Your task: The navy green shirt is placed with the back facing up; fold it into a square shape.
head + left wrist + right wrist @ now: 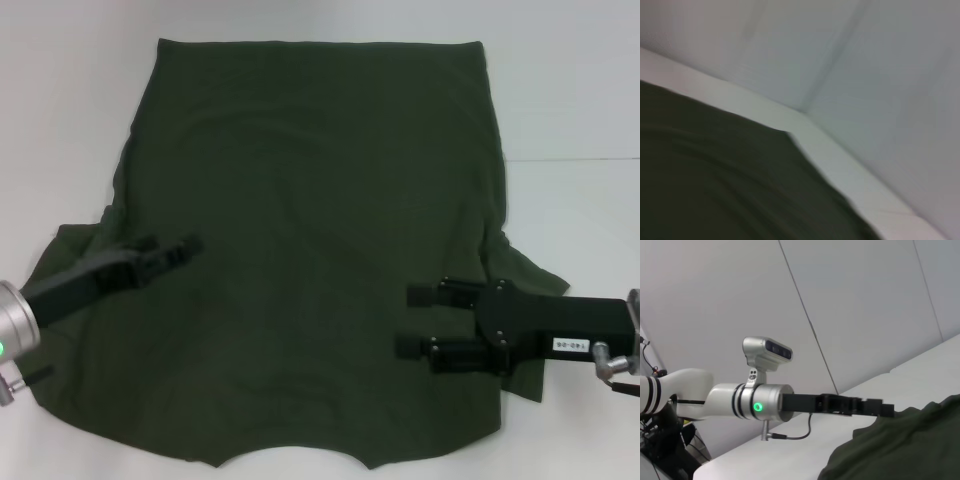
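We are seeing the shirt lying flat across the white table. Our left gripper is hovering at nine o'clock, fingers wide open; our right gripper, at four o'clock, is spread wide.

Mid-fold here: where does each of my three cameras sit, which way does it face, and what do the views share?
Head view: on the head, looking down at the navy green shirt on the white table; open left gripper and open right gripper over the cloth.
Left wrist view: across shirt toward the wall; no robot parts.
Right wrist view: sideways at the left arm above the shirt.
All three show the shirt.
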Robot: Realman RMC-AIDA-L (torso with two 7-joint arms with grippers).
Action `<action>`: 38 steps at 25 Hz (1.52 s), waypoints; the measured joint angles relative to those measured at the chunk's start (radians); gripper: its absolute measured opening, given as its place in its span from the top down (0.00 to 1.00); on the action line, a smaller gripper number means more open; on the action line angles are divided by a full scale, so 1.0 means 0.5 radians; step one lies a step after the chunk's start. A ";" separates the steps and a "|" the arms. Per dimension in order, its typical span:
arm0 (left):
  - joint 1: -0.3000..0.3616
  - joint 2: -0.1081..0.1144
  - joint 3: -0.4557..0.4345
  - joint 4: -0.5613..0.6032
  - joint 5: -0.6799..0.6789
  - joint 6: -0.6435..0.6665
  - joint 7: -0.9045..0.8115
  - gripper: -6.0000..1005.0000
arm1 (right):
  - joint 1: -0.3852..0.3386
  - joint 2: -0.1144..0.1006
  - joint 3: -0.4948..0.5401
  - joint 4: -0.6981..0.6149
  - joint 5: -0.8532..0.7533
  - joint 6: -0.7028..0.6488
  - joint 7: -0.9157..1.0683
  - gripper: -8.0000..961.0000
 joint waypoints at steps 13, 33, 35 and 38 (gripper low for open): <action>-0.136 0.007 -0.017 -0.049 0.009 -0.881 -0.074 0.07 | 0.046 -0.001 0.000 0.053 0.052 0.112 0.087 0.07; -0.154 0.002 -0.009 -0.126 0.015 -1.330 0.070 0.07 | 0.052 -0.001 0.000 0.087 0.075 0.158 0.093 0.07; -0.154 0.001 -0.009 -0.134 0.015 -1.338 0.079 0.07 | 0.052 -0.001 0.000 0.087 0.075 0.159 0.093 0.07; -0.155 -0.002 -0.010 -0.135 0.015 -1.342 0.083 0.07 | 0.052 -0.001 0.000 0.087 0.075 0.160 0.093 0.07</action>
